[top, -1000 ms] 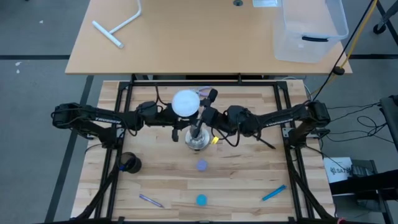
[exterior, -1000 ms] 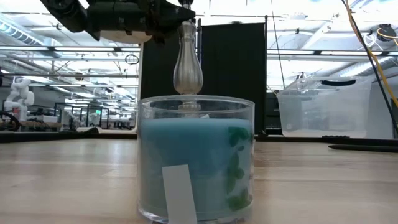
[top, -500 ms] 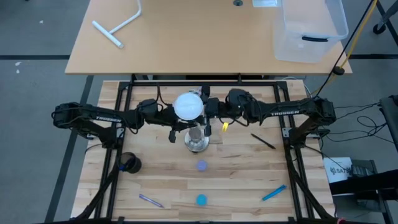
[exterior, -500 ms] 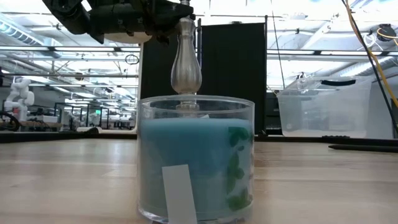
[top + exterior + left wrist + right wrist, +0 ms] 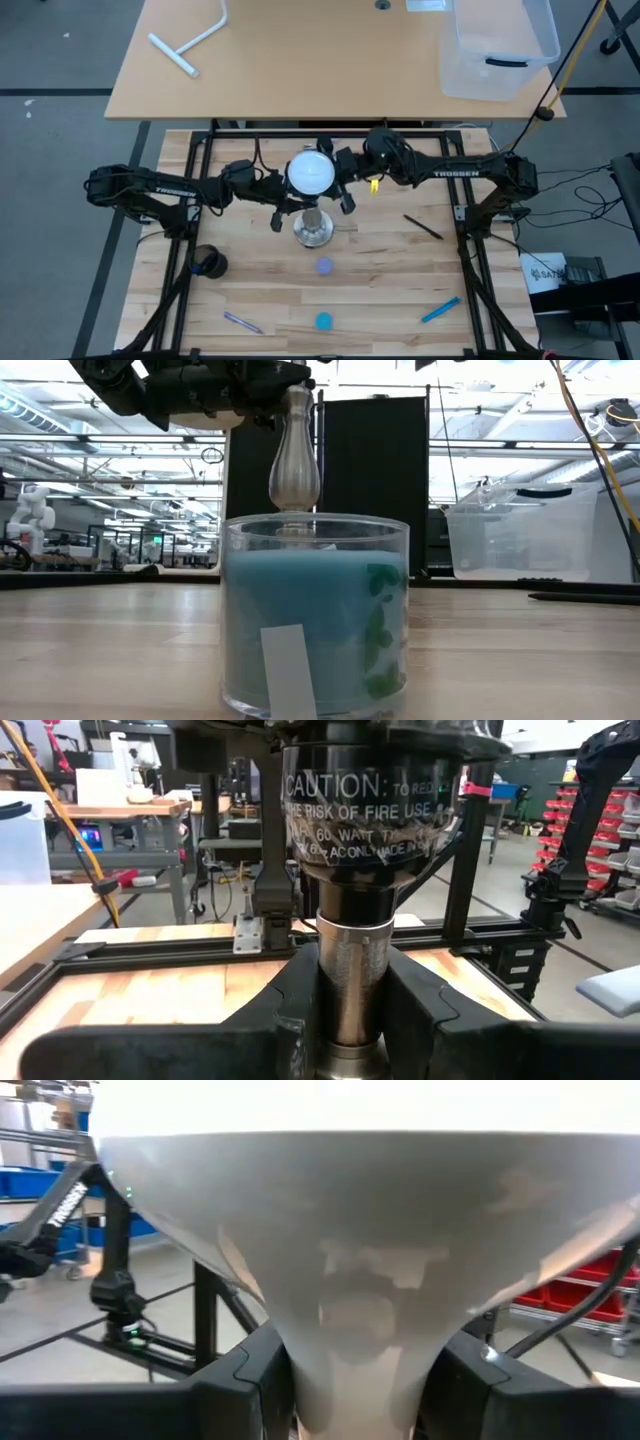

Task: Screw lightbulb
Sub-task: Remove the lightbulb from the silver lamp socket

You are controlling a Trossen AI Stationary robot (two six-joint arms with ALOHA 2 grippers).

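At the centre of the high view, the lightbulb (image 5: pixel 311 173) sits above the socket stand (image 5: pixel 314 229), its white globe hiding only the stand's top. From the right wrist view the lightbulb (image 5: pixel 350 1260) fills the frame, its neck tapering down between two dark fingers (image 5: pixel 245 1375) that press against it on either side: the right end effector (image 5: pixel 338 180) is pinching the lightbulb at the neck, reaching in from the right of the frame. The left end effector (image 5: pixel 290 205) comes in from the left and is clamped around the silvery post of the socket stand (image 5: pixel 352 980) just under its black top, a finger (image 5: pixel 430 1005) on each side, as the left wrist view shows.

Below the stand in the high view, on the wooden counter (image 5: pixel 390 290), lie a small purple cap (image 5: pixel 324 266) and a blue cap (image 5: pixel 323 321), with a purple pen (image 5: pixel 242 322) at lower left, a blue pen (image 5: pixel 440 310) at lower right, a black pen (image 5: pixel 423 227) to the right and a dark round object (image 5: pixel 208 262) at the left. In the low view a glass jar with blue contents (image 5: pixel 315 615) stands close to the camera and blocks the stand's base. A clear plastic bin (image 5: pixel 498 45) sits at upper right, a white T-shaped tool (image 5: pixel 192 40) at upper left.
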